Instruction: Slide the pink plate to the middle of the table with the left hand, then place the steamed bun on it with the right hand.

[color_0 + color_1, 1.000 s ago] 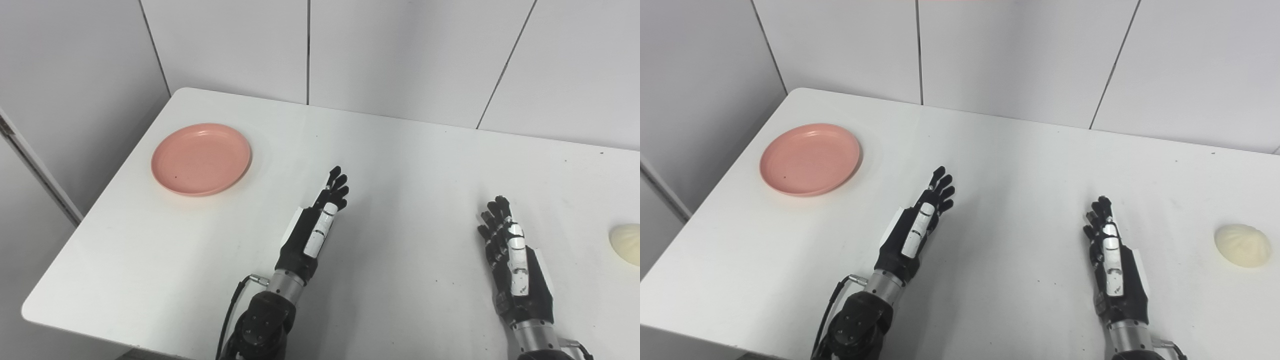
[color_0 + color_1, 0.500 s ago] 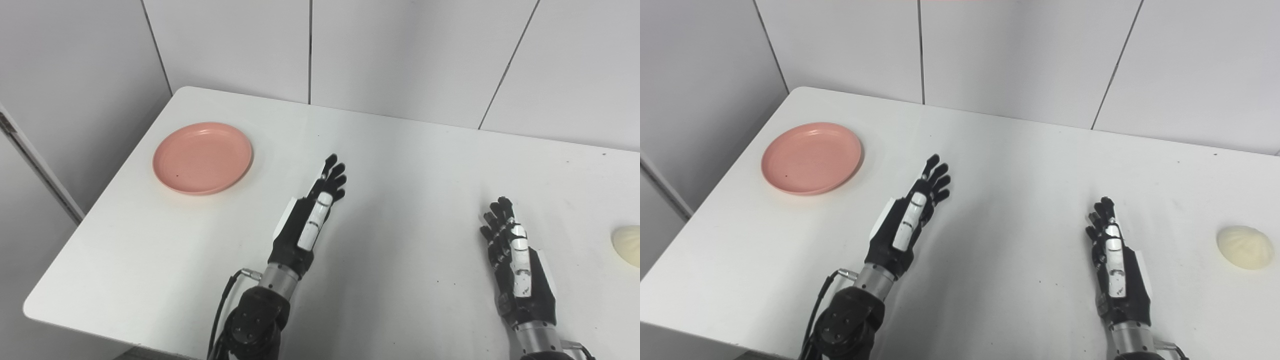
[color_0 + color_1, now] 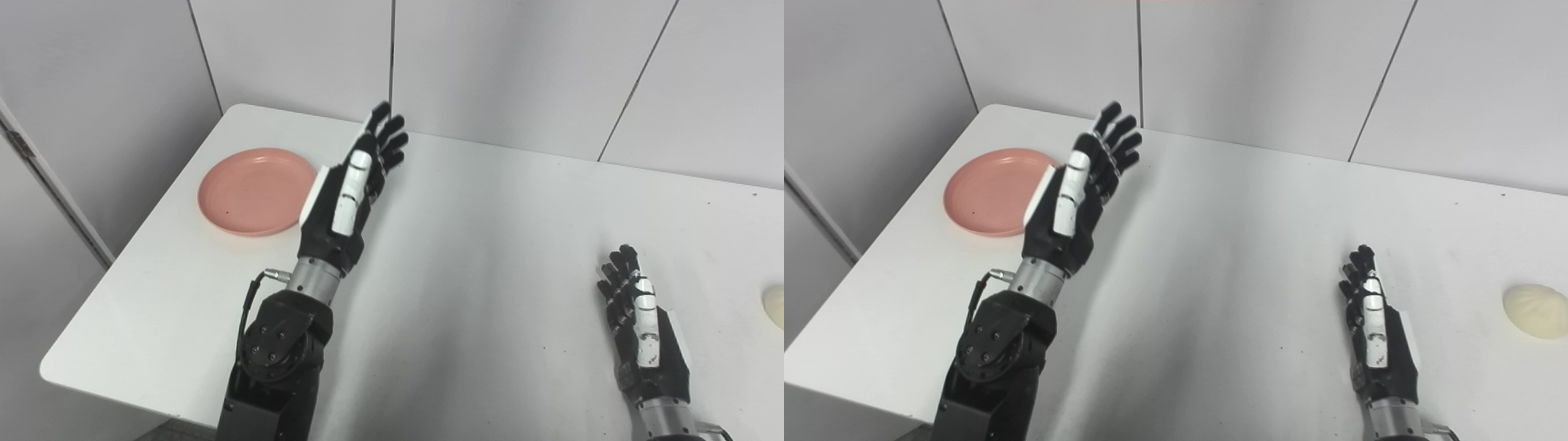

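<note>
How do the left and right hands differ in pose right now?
The black-and-white left hand is raised above the white table, beside the round pink plate; the black-and-white right hand sits low near the table's front edge. The left hand reaches far toward the wall; the right stays close to the robot. Both are open, fingers extended, holding nothing.

Illumination is bright, even and diffuse. Soft shadows fall on the table (image 3: 490,257). Focus is sharp; no glare.
</note>
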